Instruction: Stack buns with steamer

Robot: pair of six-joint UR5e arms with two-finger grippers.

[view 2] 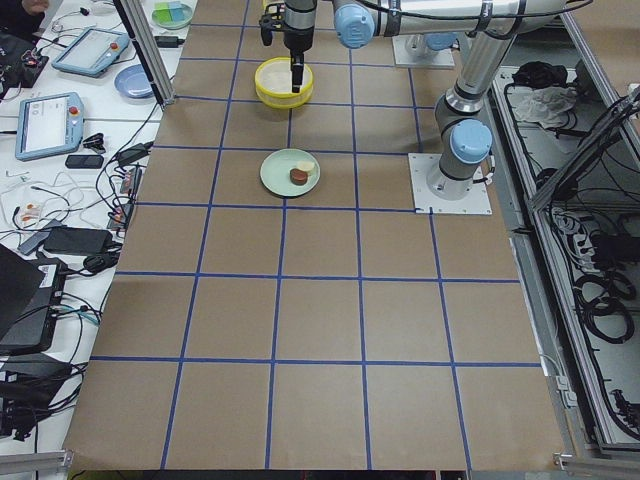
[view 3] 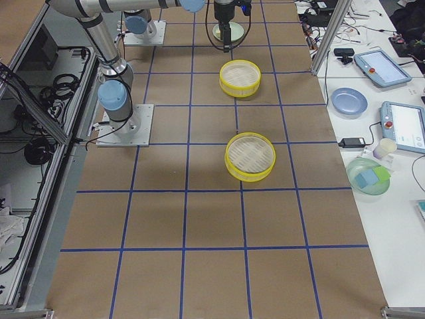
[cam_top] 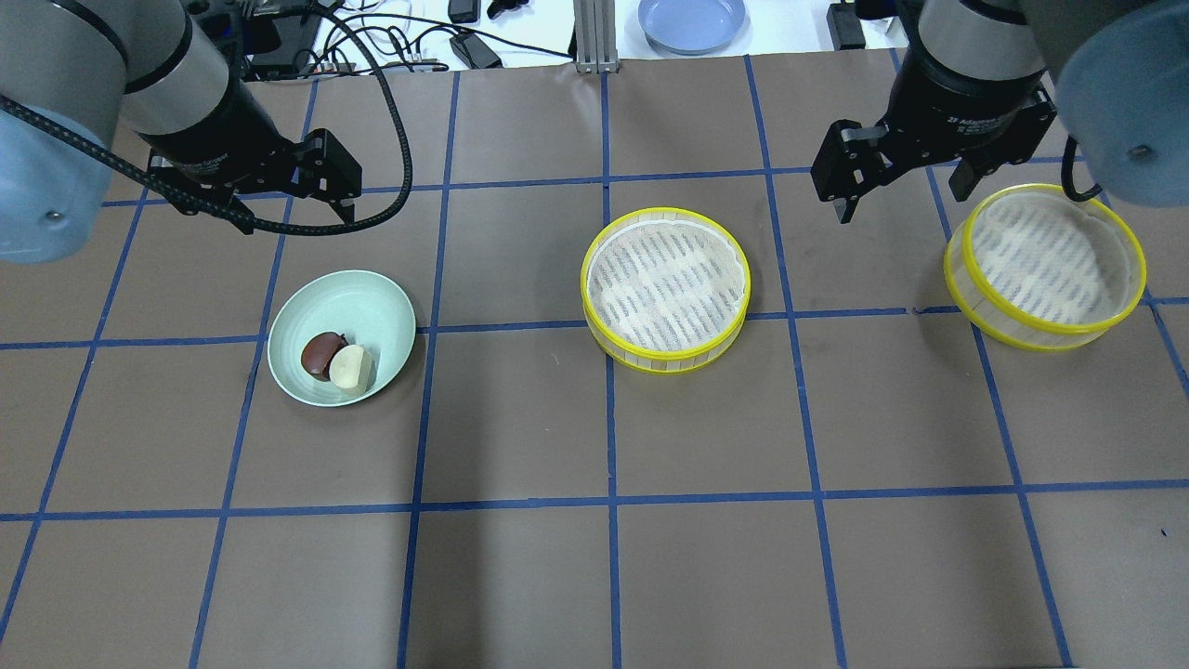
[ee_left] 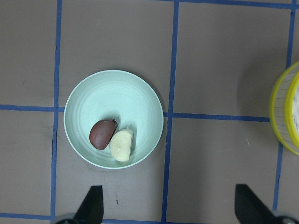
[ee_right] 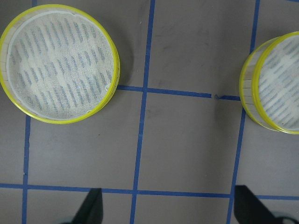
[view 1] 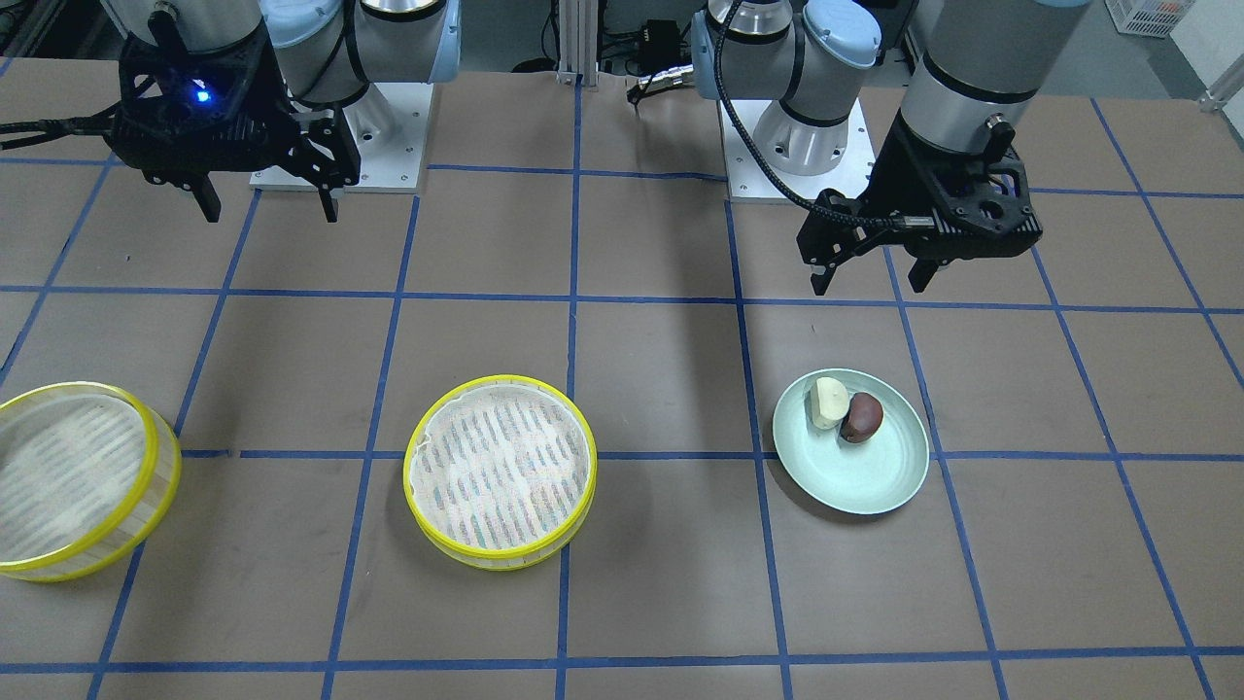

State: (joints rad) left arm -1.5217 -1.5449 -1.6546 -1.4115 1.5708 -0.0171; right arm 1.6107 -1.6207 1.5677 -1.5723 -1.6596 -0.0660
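Observation:
A cream-white bun [view 1: 829, 402] and a glossy reddish-brown bun [view 1: 861, 417] lie touching on a pale-green plate [view 1: 880, 481]. They also show in the left wrist view, cream [ee_left: 121, 145] and brown [ee_left: 102, 134]. My left gripper [view 1: 872, 280] is open and empty, high above the table on the robot's side of the plate. One yellow-rimmed steamer tray [cam_top: 665, 288] stands mid-table and is empty. The second tray [cam_top: 1045, 265] stands to its right, also empty. My right gripper [cam_top: 901, 190] is open and empty, high between the two trays on the far side.
Blue tape lines grid the brown table. A blue plate [cam_top: 692, 20] and cables lie beyond the table's far edge. The arm bases [view 1: 340, 136] stand on the robot's side of the table.

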